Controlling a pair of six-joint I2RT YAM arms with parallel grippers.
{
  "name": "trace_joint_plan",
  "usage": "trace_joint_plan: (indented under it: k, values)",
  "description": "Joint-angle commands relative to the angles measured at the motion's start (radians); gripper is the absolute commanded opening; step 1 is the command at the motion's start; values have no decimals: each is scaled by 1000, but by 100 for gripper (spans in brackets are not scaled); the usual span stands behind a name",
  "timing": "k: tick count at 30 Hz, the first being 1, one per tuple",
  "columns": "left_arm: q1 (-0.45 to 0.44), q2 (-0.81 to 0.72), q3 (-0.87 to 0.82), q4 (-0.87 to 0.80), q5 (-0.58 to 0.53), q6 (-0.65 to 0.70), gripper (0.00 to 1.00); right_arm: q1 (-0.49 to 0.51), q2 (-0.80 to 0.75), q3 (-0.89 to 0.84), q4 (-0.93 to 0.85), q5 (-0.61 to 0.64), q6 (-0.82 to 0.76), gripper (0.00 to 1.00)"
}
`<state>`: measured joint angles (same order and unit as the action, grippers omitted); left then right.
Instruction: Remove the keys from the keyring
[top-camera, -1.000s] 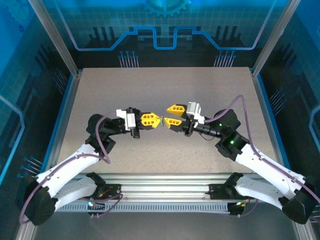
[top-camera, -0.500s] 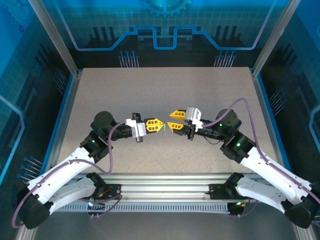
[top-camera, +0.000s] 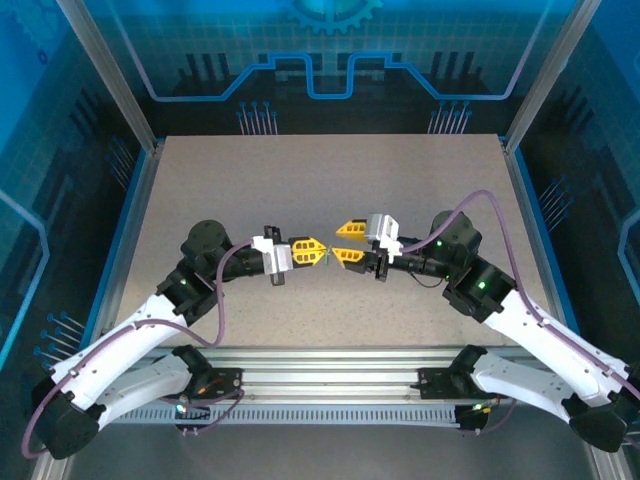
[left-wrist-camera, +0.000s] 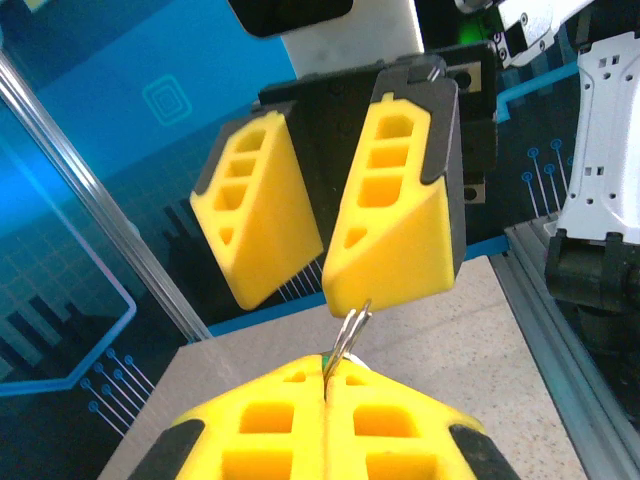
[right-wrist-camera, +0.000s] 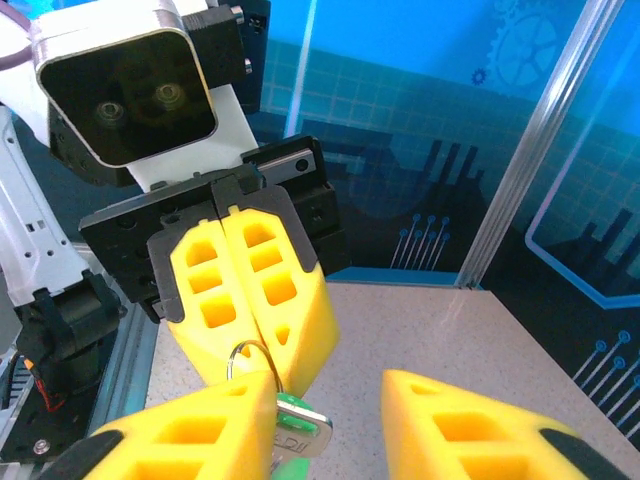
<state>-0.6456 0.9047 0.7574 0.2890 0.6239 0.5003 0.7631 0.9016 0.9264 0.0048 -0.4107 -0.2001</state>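
Nearest, the left gripper (left-wrist-camera: 327, 385) is clamped tight on the keyring (left-wrist-camera: 348, 335), whose wire loop pokes out past its fingertips. Just beyond, the loop touches one fingertip of the right gripper (left-wrist-camera: 297, 298), whose jaws stand parted and grip nothing. A green-headed key (right-wrist-camera: 300, 428) hangs beside that finger.

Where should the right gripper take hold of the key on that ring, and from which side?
Probably the key by its flat green head, which hangs free below the keyring pinched in the shut left gripper. The open right gripper faces it, so come straight on and close across the head's flat faces.
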Motion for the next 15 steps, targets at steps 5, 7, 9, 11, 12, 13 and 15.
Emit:
trace_joint_plan:
  k: [5, 7, 9, 11, 12, 13, 15]
  values:
    - [-4, 28, 118, -180, -68, -80, 0, -10, 1, 125, -200, 171, 37, 33]
    - [-2, 32, 129, -210, -101, -95, 0, -43, 23, 166, -263, 178, 70, 31]
    - [-2, 45, 158, -269, -103, -103, 0, -63, 44, 198, -316, 177, 87, 30]
    - [-3, 76, 218, -372, -128, -120, 0, -83, 67, 236, -378, 162, 92, 30]
    - [-3, 93, 249, -429, -147, -126, 0, -93, 81, 259, -416, 142, 92, 30]
    - [-2, 109, 273, -478, -150, -123, 0, -103, 98, 286, -455, 124, 94, 30]
    - [-3, 134, 309, -546, -162, -131, 0, -115, 138, 345, -535, 89, 93, 30]
